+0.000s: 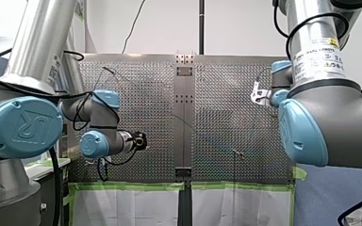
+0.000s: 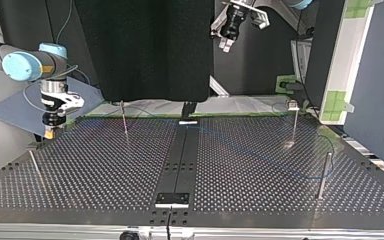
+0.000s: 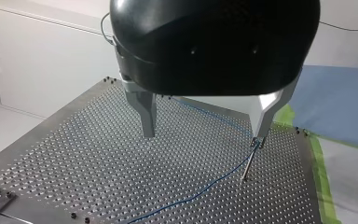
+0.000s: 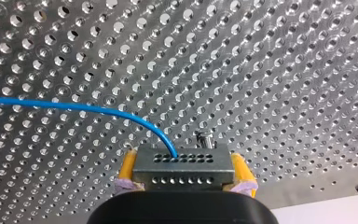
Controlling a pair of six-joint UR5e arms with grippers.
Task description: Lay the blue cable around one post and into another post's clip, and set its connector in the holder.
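Steel plate drilled with holes, the table (image 1: 136,94) fills the middle of the front view, split by a pale centre strip (image 1: 185,122). My left arm (image 1: 94,141) sits well out from the strip on one side and my right arm (image 1: 311,108) on the other, though neither tool's grip can be read from here. From across the table, my right gripper (image 2: 50,132) stands low over the plate, far to the strip's left in that view. My left gripper (image 2: 225,44) hangs high above the strip's far end, apparently to stay out of the cable's way. Thin posts stand to the strip's right: one post (image 2: 294,127) topped by a clip (image 2: 293,105), and another post (image 2: 322,175) nearer the camera, where a faint run of blue cable (image 2: 305,176) lies on the plate. Its full route cannot be traced. A pale block (image 2: 188,121) at the strip's far end is a bracket joining the plates. From the left wrist, the metal fingers (image 3: 147,116) are spread wide and carry nothing, and the cable passes a clip-topped post (image 3: 247,165) beside one fingertip. From the right wrist, yellow pads (image 4: 128,163) are clamped on the sides of the metal connector (image 4: 182,170) with its cable end facing forward, likely so it can be lowered squarely. A small peg (image 4: 205,138) stands just beyond it, and the posts could snag the slack.
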